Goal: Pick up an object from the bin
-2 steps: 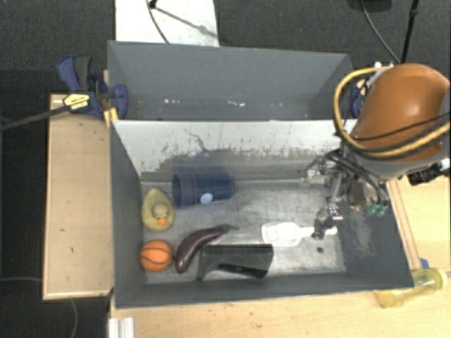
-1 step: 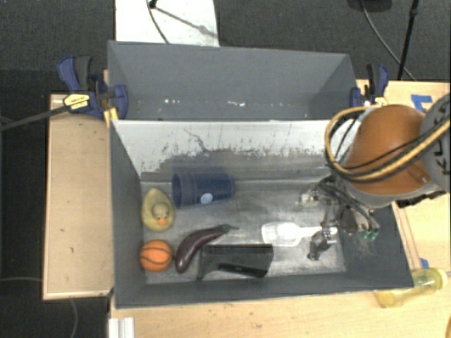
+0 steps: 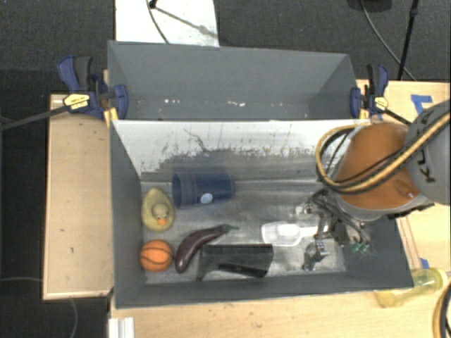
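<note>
Six loose things lie on the floor of the grey metal bin [image 3: 232, 83] on my screen. The arm [image 3: 431, 136] comes in from the right, its rounded orange wrist cover [image 3: 373, 174] looped with black and yellow cables [image 3: 325, 162]. The gripper [image 3: 318, 248] hangs low over the right part of the floor, near the front wall. From this angle I cannot tell how far it is open, and I see nothing that it has hold of.

Nearest to it is a small clear plastic piece [image 3: 282, 232], whitish, lying just to its left; I cannot make out whether the two touch. Further left, along the front wall, lies a flat black oblong object [image 3: 237, 259]. A dark purple toy aubergine [image 3: 199, 243] rests against its left end, stalk pointing right. In the front left corner sits a small orange ball [image 3: 156, 255], with a yellow rubber duck [image 3: 157, 211] just behind it. A dark blue cylindrical cup [image 3: 202, 189] lies on its side beside the duck, towards the back and well apart from the gripper.
</note>
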Controlling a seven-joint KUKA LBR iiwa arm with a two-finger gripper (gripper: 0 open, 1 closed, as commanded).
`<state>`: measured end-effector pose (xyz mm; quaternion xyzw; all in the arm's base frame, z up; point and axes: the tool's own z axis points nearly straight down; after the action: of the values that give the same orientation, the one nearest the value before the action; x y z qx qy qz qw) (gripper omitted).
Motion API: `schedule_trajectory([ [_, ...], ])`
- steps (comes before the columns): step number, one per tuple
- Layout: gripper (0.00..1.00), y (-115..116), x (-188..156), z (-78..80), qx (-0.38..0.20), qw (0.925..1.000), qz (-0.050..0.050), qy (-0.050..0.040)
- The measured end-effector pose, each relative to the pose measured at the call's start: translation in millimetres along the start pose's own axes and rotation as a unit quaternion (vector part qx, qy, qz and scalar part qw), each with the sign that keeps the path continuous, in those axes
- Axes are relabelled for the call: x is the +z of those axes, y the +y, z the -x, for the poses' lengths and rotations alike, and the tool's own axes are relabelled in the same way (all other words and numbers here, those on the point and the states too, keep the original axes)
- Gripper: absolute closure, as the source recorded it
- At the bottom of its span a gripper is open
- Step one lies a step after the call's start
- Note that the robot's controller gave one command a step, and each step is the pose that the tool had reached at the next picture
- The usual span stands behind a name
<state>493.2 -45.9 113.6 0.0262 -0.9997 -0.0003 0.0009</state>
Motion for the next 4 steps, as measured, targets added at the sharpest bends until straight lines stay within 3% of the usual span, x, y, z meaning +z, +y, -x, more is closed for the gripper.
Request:
schedule_trajectory([
  [1, 0.0, 3.6, -7.5, 13.2, -0.087, 0.9962, 0.0, -0.0029],
  [2, 0.0, -12.1, 42.1, -0.1, -0.001, 1.0, 0.0, -0.0038],
  [3, 1.0, -19.3, 38.4, 20.3, -0.12, 0.9927, -0.001, -0.0095],
  [4, 1.0, -19.3, 38.4, 20.3, -0.12, 0.9927, -0.001, -0.0095],
])
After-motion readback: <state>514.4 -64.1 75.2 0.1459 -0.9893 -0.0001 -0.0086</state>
